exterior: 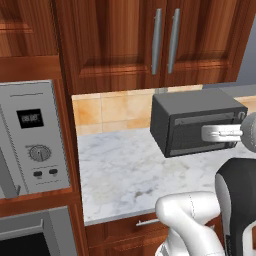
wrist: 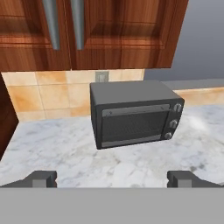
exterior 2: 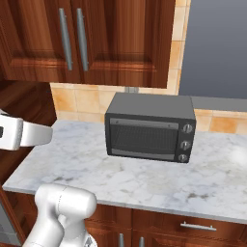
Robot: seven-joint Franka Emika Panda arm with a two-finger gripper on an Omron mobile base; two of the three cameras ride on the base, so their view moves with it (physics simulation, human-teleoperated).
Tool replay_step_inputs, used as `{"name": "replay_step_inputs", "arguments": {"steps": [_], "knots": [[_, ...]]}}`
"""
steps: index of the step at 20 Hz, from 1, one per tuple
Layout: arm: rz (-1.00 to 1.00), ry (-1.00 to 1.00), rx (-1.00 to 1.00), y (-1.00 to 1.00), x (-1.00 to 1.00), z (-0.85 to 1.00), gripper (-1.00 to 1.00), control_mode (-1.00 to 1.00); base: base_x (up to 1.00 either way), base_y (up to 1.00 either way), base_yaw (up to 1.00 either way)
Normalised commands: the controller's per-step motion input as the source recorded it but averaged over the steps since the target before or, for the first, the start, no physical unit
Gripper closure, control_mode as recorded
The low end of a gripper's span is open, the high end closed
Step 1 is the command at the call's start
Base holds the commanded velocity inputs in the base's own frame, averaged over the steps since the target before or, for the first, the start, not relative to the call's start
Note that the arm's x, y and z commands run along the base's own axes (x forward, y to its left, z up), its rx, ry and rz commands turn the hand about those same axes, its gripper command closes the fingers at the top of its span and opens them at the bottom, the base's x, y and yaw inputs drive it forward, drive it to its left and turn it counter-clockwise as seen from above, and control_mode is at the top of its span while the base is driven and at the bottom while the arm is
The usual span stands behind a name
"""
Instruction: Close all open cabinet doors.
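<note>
Two tall reddish-brown cabinet doors hang above the counter, the left door (exterior: 112,45) and the right door (exterior: 210,40), with their silver bar handles (exterior: 157,40) side by side at the middle seam. Both sit flush with each other and look shut; they also show as the left door (exterior 2: 29,43) and right door (exterior 2: 130,38), and as the left door (wrist: 22,30) and right door (wrist: 131,30). My gripper (wrist: 112,179) is open, fingertips (wrist: 41,178) far apart with nothing between them. It hovers over the counter, below the doors and apart from them.
A dark grey toaster oven (wrist: 133,118) stands on the white marble counter (exterior: 117,170) against the tiled backsplash (exterior 2: 77,101). A grey wall oven panel with a dial (exterior: 35,140) fills the tall cabinet at the left. Drawer fronts (exterior 2: 195,226) run below the counter edge.
</note>
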Motion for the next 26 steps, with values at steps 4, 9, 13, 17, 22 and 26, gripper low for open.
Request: {"name": "replay_step_inputs", "arguments": {"steps": [4, 9, 13, 17, 22, 26], "knots": [[0.00, 0.00, 0.00, 0.00, 0.00, 0.00, -1.00, -1.00, 0.00, 0.00, 0.00], [0.00, 0.00, 0.00, 0.00, 0.00, 0.00, -1.00, -1.00, 0.00, 0.00, 0.00], [0.00, 0.00, 0.00, 0.00, -0.02, 0.00, -1.00, 1.00, -0.28, -0.08, -0.03], [0.00, 0.00, 0.00, 0.00, 0.00, 0.00, -1.00, 1.00, -1.00, -0.68, -0.35], [0.00, 0.00, 0.00, 0.00, 0.00, 0.00, -1.00, 1.00, -0.44, -0.13, -0.82], [0.00, 0.00, 0.00, 0.00, 0.00, 0.00, -1.00, 1.00, -0.07, 0.00, -0.99]]}}
